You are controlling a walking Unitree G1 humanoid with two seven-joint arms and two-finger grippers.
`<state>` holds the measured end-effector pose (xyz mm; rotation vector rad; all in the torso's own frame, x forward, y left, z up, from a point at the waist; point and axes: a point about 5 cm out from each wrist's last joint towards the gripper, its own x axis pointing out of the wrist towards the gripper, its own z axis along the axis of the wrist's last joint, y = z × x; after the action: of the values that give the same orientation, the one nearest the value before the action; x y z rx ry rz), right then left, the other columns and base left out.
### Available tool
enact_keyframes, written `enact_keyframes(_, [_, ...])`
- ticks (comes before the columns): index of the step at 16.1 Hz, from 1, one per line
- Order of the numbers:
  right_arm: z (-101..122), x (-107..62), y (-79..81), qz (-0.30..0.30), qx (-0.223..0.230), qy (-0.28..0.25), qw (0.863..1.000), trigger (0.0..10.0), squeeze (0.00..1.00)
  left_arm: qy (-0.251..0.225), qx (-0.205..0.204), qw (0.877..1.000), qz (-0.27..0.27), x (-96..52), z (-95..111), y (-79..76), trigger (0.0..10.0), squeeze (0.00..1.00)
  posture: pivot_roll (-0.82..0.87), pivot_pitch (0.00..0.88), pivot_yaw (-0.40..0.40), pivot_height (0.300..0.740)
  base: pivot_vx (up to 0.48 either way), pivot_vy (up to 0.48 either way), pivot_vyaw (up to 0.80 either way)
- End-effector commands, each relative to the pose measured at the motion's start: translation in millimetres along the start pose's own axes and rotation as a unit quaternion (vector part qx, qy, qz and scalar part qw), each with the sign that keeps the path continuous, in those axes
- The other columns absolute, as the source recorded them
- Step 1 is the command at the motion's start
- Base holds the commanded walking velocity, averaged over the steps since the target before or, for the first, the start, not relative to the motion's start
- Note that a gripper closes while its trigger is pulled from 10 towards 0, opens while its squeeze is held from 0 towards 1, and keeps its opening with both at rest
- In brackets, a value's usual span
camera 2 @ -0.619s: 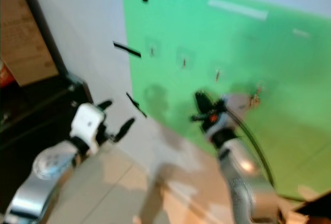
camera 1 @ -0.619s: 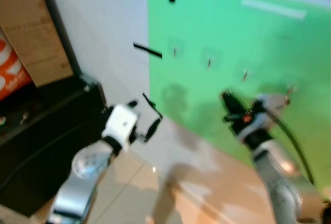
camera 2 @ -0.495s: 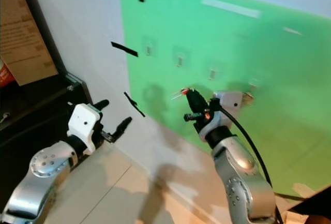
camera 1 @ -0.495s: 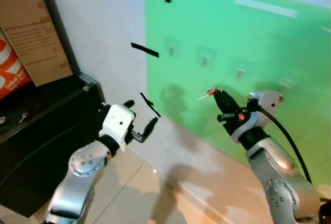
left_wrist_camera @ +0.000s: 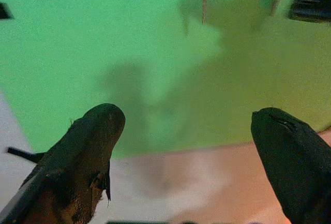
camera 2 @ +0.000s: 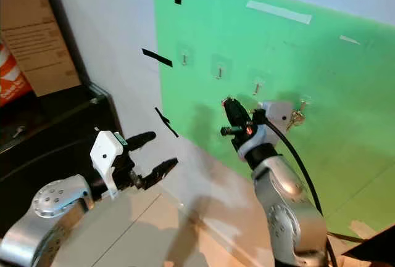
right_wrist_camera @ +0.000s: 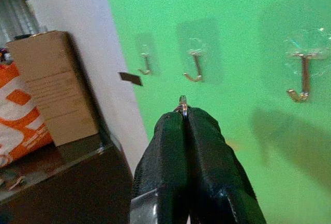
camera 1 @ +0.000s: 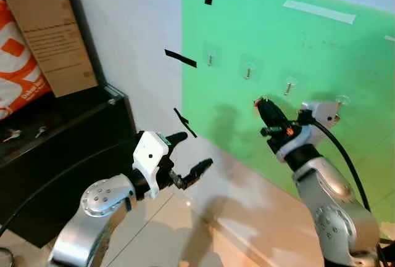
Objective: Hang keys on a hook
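Observation:
My right gripper (camera 1: 263, 105) is shut on the keys, raised close to the green wall panel (camera 1: 345, 45). A small metal ring (right_wrist_camera: 182, 101) pokes out between its fingertips, and a red tag with a key (left_wrist_camera: 203, 4) hangs below them. A row of small hooks (camera 1: 249, 71) is stuck to the panel. The gripper tip sits just below the gap between the second hook and the third hook (camera 1: 288, 86). In the right wrist view the nearest hooks (right_wrist_camera: 195, 70) lie ahead of the fingers. My left gripper (camera 1: 194, 151) is open and empty, low and left of the panel.
A black cabinet (camera 1: 62, 150) stands at the left, carrying a cardboard box (camera 1: 52, 32) and an orange bag (camera 1: 15, 69). Small keys (camera 1: 12, 135) lie on its top. Black tape strips (camera 1: 180, 58) mark the white wall. Something small and golden (camera 2: 296, 118) dangles by the fourth hook.
The camera has shifted and the blur is gone. My left gripper has moved right. My right gripper has stayed near the hooks, its tip slightly higher.

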<state>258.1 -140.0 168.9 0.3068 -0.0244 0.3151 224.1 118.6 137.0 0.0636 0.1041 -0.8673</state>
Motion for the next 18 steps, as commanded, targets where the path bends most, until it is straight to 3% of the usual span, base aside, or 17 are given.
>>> enact_keyframes(1, [4.5, 2.9, -4.2, -0.018, 0.004, -0.013, 1.000, 10.0, 0.00, -0.001, -0.004, 1.000, -0.021, -0.2, 3.2, -5.0, 10.0, 0.10, 0.00, 0.000, -0.012, 0.740, 0.000, 0.000, 0.00])
enact_keyframes(9, [9.2, 0.8, -18.0, -0.065, 0.054, -0.037, 0.996, 10.0, 0.00, -0.007, -0.026, 0.999, -0.045, -2.9, 8.5, -8.8, 10.0, 0.11, 0.00, 0.000, -0.012, 0.740, 0.000, 0.000, 0.00])
enact_keyframes(18, [5.8, -7.3, -18.8, -0.064, 0.108, -0.043, 0.991, 10.0, 0.00, -0.003, -0.029, 0.998, -0.055, -2.1, 9.1, -9.6, 10.0, 0.11, -0.01, 0.000, -0.003, 0.740, 0.000, 0.000, 0.00])
